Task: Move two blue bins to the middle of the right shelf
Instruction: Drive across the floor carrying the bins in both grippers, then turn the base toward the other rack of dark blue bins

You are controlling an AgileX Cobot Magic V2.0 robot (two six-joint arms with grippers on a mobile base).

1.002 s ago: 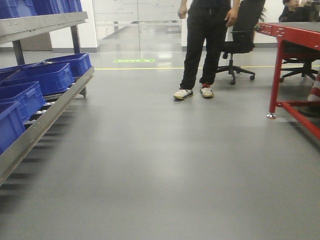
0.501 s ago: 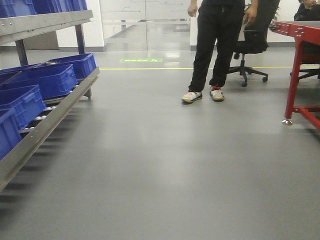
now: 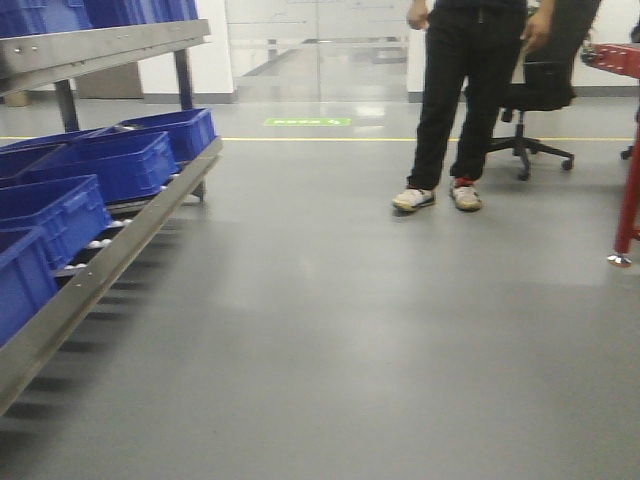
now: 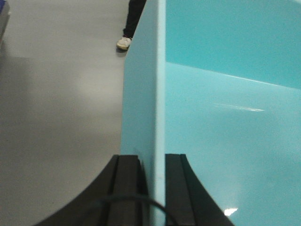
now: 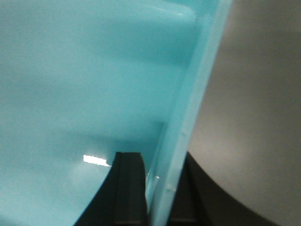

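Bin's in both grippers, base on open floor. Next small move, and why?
Likely a slow base move across the floor, grips untouched. The left gripper and right gripper each pinch a wall of the bin, so it is carried. The only shelf in view is the rack at left, and a person stands ahead: steer wide.

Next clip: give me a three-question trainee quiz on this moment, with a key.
1. True or false: the left gripper is clamped on a wall of the turquoise bin.
2. In the front view, on which side is the shelf rack with the dark blue bins? A) left B) right
3. Fill in: the standing person wears ____ trousers.
Key: 1 true; 2 A; 3 black.
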